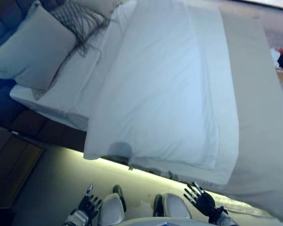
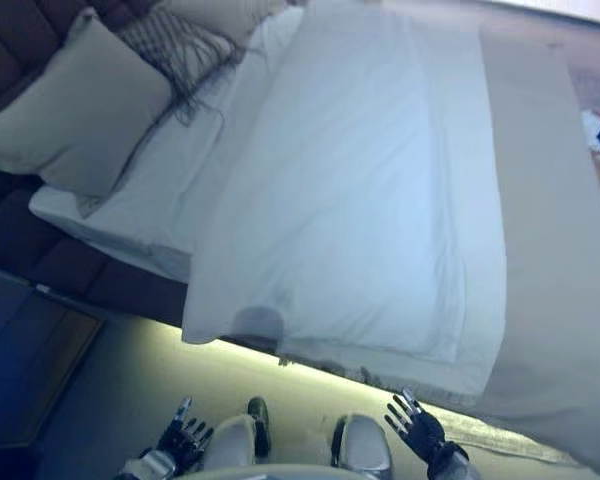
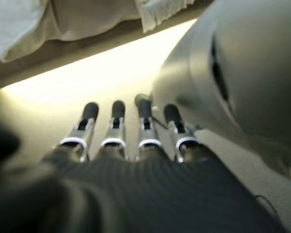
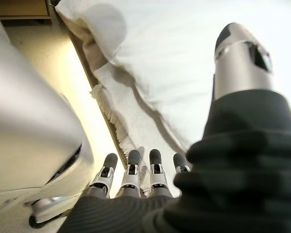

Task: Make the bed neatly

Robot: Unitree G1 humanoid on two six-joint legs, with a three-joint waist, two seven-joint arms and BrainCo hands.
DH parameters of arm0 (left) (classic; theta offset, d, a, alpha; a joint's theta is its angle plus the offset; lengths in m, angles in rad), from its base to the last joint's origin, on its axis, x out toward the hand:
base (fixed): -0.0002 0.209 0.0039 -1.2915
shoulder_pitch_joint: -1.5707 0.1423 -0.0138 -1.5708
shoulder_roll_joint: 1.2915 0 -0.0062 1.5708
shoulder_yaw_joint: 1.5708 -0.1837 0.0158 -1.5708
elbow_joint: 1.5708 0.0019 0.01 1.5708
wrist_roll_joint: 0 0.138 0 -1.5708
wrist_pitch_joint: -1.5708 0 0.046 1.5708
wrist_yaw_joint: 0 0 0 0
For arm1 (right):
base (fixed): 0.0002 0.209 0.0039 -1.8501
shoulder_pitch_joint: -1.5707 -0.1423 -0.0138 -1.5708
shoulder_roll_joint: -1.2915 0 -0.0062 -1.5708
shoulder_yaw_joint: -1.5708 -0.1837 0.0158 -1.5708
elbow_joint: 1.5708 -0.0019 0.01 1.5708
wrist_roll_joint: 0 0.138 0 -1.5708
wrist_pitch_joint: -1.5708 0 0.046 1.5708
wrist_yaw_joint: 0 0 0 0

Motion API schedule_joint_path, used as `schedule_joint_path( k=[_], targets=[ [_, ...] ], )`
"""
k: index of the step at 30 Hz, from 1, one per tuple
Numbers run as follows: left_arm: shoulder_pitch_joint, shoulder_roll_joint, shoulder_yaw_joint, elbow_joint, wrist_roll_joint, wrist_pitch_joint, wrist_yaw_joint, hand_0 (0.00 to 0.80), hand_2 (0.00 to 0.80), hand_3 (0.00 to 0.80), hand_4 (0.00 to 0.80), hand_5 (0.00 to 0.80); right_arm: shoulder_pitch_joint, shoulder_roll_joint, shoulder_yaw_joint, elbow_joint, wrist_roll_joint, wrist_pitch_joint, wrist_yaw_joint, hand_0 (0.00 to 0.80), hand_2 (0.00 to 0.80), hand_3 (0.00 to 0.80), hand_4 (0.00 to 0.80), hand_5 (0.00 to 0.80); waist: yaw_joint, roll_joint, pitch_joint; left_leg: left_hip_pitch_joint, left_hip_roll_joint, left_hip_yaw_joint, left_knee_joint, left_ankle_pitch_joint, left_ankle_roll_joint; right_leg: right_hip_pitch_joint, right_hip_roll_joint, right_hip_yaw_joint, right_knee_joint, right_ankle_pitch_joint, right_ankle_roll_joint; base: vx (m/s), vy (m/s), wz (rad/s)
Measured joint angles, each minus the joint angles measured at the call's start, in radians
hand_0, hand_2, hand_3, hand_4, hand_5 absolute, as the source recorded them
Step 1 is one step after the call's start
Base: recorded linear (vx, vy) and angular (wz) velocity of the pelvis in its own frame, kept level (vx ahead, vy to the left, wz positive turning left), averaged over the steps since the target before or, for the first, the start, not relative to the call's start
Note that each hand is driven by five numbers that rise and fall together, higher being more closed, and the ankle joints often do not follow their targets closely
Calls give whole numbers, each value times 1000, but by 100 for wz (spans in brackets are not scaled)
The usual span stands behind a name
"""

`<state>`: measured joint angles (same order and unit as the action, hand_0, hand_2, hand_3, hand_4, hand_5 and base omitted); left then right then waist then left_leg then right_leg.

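Beside the bed (image 1: 259,141), above its top, left hand (image 1: 88,205) and right hand (image 1: 203,201) hang with fingers straight, holding nothing. Soft, light white duvet (image 1: 165,89) should drag easily; pinch its near hanging edge.

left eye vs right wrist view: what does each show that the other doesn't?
Only the left eye view: the pillows at the head of the bed, the grey bedspread, and the left hand high above the floor. Only the right wrist view: the fringed edge of the cover up close. Both: the white duvet and the right hand, fingers straight, holding nothing.
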<state>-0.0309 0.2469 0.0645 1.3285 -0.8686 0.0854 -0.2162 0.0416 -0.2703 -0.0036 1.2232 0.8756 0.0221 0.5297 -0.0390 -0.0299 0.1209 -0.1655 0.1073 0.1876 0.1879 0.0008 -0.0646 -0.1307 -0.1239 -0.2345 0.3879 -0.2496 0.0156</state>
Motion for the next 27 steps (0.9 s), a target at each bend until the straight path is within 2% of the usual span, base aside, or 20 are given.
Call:
schedule_joint_path(
  k=[2,5,8,10,15,19,24,27],
  targets=[
    [24,2,-34,1,94,-16,1,0,0,0,0,0,20,0,-7,17,-3,0,-4,0,0,0,0,0,0,3,-37,46,-5,5,-61,21,2,45,12,-1,-67,27,7,86,-24,-3],
    [44,3,-154,10,302,-50,2,0,0,0,0,0,27,4,-6,61,-5,3,-8,0,0,0,0,0,0,7,-70,107,-12,27,-136,43,2,99,20,10,-147,59,17,25,24,-13],
    [43,2,-246,10,461,-72,5,0,0,0,0,0,34,6,-4,82,-4,13,-23,0,0,0,0,0,-10,15,-87,144,-24,34,-190,59,7,129,24,29,-213,92,28,13,68,-20],
    [43,3,-282,10,528,-73,4,0,0,0,0,0,34,8,0,95,-4,29,-39,0,0,0,0,0,-25,25,-95,167,-32,35,-217,62,10,154,25,37,-254,112,36,16,71,-17],
    [31,2,-299,9,533,-63,28,0,0,0,0,0,55,18,6,128,0,56,-99,0,0,0,0,0,-30,49,-108,220,-45,34,-259,65,14,216,28,62,-349,155,48,13,49,-17],
    [30,-24,-295,11,478,-48,91,0,0,0,0,0,62,37,16,153,-6,65,-192,0,0,0,0,0,-30,61,-115,244,-47,32,-273,64,13,255,32,63,-394,172,48,24,5,-2],
    [31,-67,-300,8,490,-52,106,0,0,0,0,0,47,44,79,151,-120,42,-220,0,0,0,0,0,-27,58,-115,265,-44,26,-273,62,9,287,41,62,-409,176,45,6,-2,0],
    [30,-77,-312,3,503,-51,108,0,0,0,0,0,41,40,99,151,-129,44,-221,0,0,0,0,0,-27,52,-114,281,-42,26,-273,60,6,304,45,62,-416,177,44,39,-44,-1]
  ],
)
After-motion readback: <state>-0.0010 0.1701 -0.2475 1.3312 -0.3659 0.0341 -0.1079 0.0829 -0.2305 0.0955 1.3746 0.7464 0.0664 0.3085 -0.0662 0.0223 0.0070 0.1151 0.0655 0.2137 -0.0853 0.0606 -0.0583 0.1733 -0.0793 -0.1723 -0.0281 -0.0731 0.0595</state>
